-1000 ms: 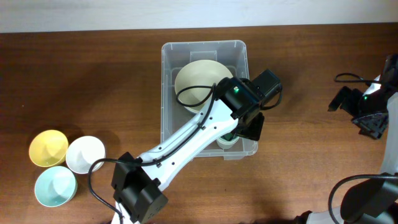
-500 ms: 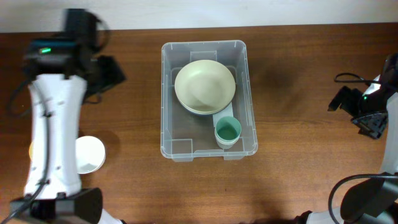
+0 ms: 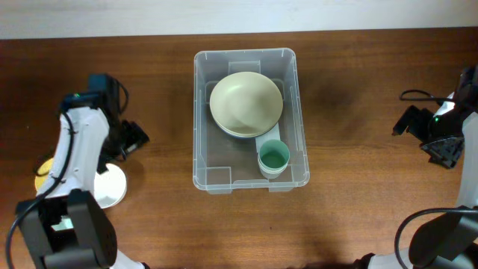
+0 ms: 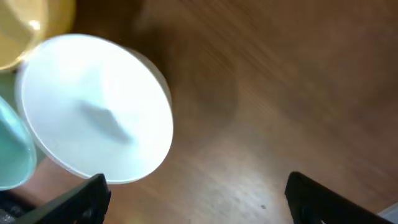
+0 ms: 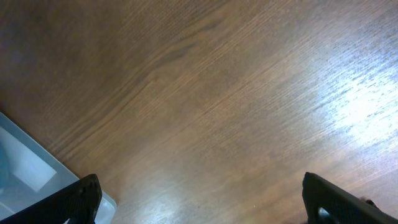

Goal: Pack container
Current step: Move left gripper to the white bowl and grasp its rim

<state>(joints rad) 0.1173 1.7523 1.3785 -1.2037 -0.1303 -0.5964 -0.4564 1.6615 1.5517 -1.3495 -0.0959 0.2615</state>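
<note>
Container [image 3: 202, 112], mid-frame: cream bowl [image 3: 246, 104] and green cup [image 3: 273, 158] inside. White bowl [image 4: 96, 118], lower left, near left claw [image 4: 199, 196], fingers spread wide. Right claw [image 5: 202, 196] likewise spread.

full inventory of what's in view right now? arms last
container: 1, clear plastic, table centre
large bowl: 1, cream, inside the container, far end
small cup: 1, teal, inside the container, near right corner
white bowl: 1, white, on the table at left, partly under the left arm
yellow bowl: 1, yellow, beside the white bowl
pale teal bowl: 1, light teal, beside the white bowl, only at the left wrist view's edge
table: 1, brown wood
left gripper: 1, black, open, above the table by the white bowl
right gripper: 1, black, open, over the table right of the container
</note>
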